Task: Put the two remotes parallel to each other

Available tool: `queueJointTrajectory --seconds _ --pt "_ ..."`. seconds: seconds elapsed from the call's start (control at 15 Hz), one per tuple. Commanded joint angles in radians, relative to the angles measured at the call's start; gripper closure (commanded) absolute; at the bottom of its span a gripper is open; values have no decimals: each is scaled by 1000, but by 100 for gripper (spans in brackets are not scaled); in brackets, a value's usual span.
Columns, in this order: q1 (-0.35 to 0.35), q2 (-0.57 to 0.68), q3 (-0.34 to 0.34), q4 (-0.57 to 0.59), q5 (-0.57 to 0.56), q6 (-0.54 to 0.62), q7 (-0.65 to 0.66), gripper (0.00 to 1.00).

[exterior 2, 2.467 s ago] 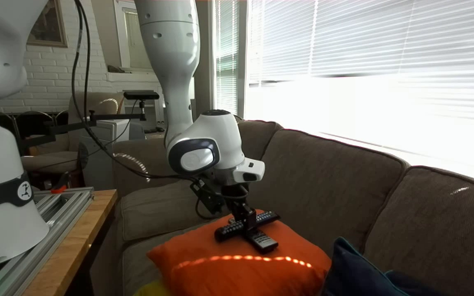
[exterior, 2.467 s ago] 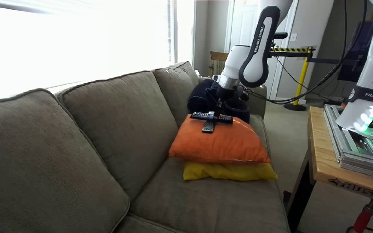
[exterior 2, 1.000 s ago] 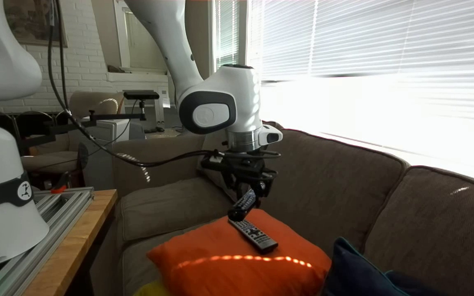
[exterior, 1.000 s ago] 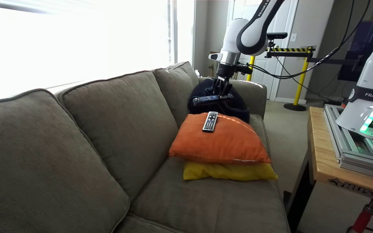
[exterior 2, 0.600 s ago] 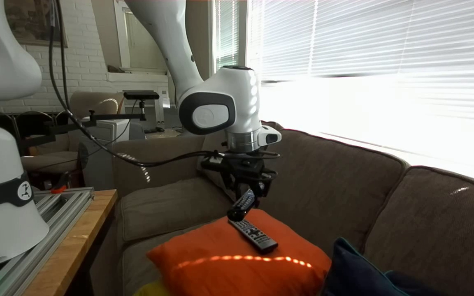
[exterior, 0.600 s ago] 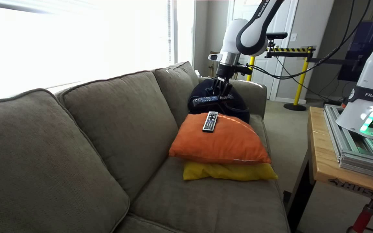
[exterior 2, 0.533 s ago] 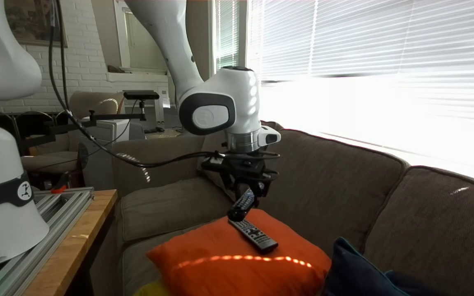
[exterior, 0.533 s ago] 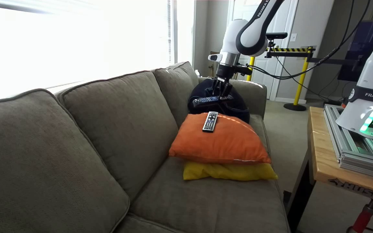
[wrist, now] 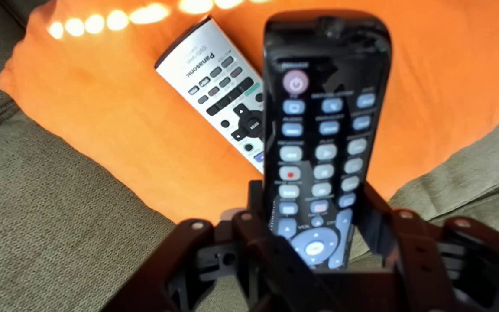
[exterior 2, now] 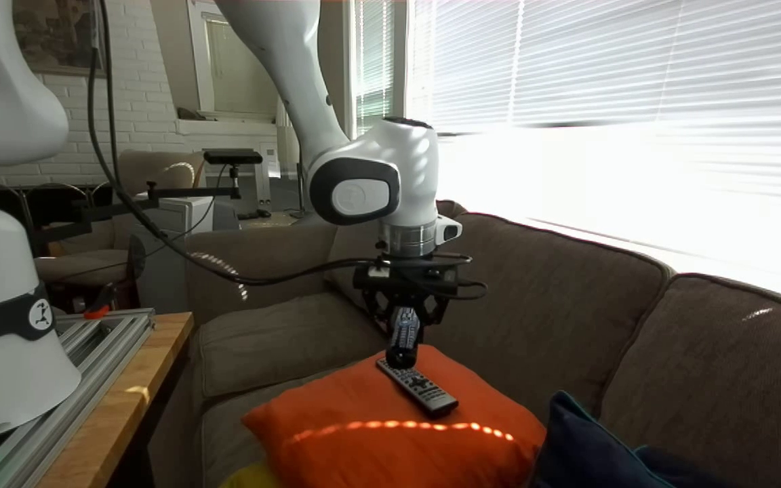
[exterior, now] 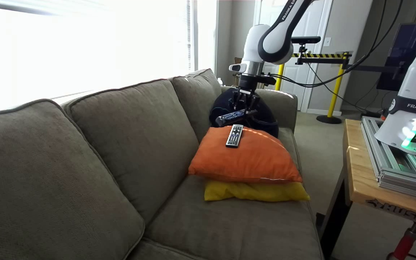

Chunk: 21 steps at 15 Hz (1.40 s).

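Had the black remote (wrist: 325, 108) pinched in the gripper (wrist: 312, 208) by both long sides, up in the air over the orange pillow (wrist: 115, 130). Found the grey remote (wrist: 215, 82) lower down, flat on that pillow, partly hidden by the black one in the wrist view. Saw two different slants there: for the black one, almost straight up; for the grey one, off to the top left. Had not lined up the pair yet. Likely needed to swing the far end of the black one left in that view, then set it down gently beside the grey one, not on top. Had just one arm (exterior 2: 417, 183) for this, so none nearer to pick. Counted two remotes, one gripper, one orange pillow, one yellow pillow (exterior: 256, 191) under it and one couch (exterior: 229, 231) under both.
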Motion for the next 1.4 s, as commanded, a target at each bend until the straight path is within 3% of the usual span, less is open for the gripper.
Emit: queueJointTrajectory --seconds 0.0,0.33,0.8,0.87,0.93,1.13,1.2,1.33 --pt "70 34 -65 88 6 -107 -118 72" --pt "159 80 -143 176 6 -173 -229 72" --pt "175 158 -140 265 29 -269 -429 72" --pt "190 162 -157 267 25 -236 -425 72" --pt "200 131 -165 225 35 -223 -397 47" --pt "202 145 -170 243 33 -223 -413 47" --pt "202 147 -171 244 33 -223 -415 72" --pt "204 155 -178 256 24 -236 -435 72"
